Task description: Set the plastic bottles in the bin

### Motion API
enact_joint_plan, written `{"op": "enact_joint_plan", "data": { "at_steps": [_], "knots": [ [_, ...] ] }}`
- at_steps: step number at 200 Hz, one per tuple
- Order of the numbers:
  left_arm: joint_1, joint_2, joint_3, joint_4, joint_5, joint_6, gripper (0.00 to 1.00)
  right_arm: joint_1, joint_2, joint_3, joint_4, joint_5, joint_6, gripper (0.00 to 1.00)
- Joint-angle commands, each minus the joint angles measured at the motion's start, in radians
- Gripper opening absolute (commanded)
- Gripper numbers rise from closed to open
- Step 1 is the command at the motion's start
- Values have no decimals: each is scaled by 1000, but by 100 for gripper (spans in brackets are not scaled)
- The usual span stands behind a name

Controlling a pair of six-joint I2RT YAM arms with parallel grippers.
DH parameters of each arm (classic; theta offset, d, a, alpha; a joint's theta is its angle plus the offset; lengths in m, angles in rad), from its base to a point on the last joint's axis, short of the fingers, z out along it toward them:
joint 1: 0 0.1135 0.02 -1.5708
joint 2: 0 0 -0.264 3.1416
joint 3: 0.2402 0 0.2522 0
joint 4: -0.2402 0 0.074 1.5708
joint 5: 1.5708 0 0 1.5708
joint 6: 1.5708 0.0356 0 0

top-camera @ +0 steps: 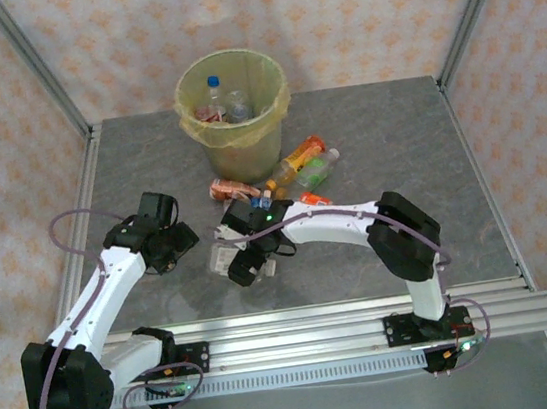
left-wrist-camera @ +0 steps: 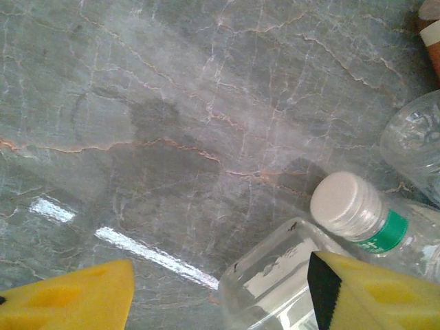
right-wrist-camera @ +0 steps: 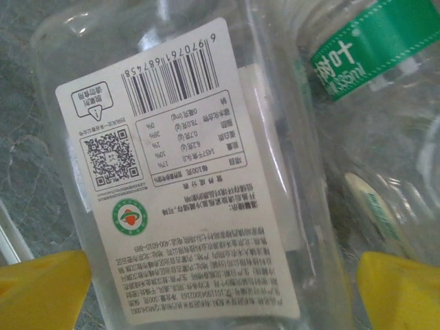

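Clear white-labelled bottle [right-wrist-camera: 192, 192], long axis along fingers [right-wrist-camera: 41, 292], loose inside wide-open right gripper [right-wrist-camera: 220, 292]; left gripper [left-wrist-camera: 220, 295] open, empty.

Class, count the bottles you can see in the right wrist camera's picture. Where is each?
2. The barcode-labelled bottle lies between the yellow fingers of the right gripper; the green-banded bottle lies beside it on the right. Others may be hidden.
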State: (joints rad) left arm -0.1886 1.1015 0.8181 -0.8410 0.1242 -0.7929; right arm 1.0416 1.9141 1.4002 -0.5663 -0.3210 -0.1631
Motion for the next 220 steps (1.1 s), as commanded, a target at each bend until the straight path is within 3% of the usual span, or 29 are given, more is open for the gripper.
{"op": "enact_joint_plan", "data": {
  "at_steps": [1,24,52,115,167,220],
  "knots": [
    [7,-17,-3,-43,34,27,63,-6,-58,-10,15,7,79,99],
    [5,-32,-35,-33,92,38,56,-6,-67,-3,28,-28,108,99],
    [-33,-52,-97,17,175,10,55,-6,-49,-3,31,-23,108,99],
    [-115,18,-126,105,172,-12,55,-6,-6,-7,43,38,86,99],
    [-115,93,-137,153,163,-18,41,22,15,-13,29,44,44,99],
    [-114,130,-134,158,140,-23,30,52,83,5,-12,159,11,99]
  ]
}}
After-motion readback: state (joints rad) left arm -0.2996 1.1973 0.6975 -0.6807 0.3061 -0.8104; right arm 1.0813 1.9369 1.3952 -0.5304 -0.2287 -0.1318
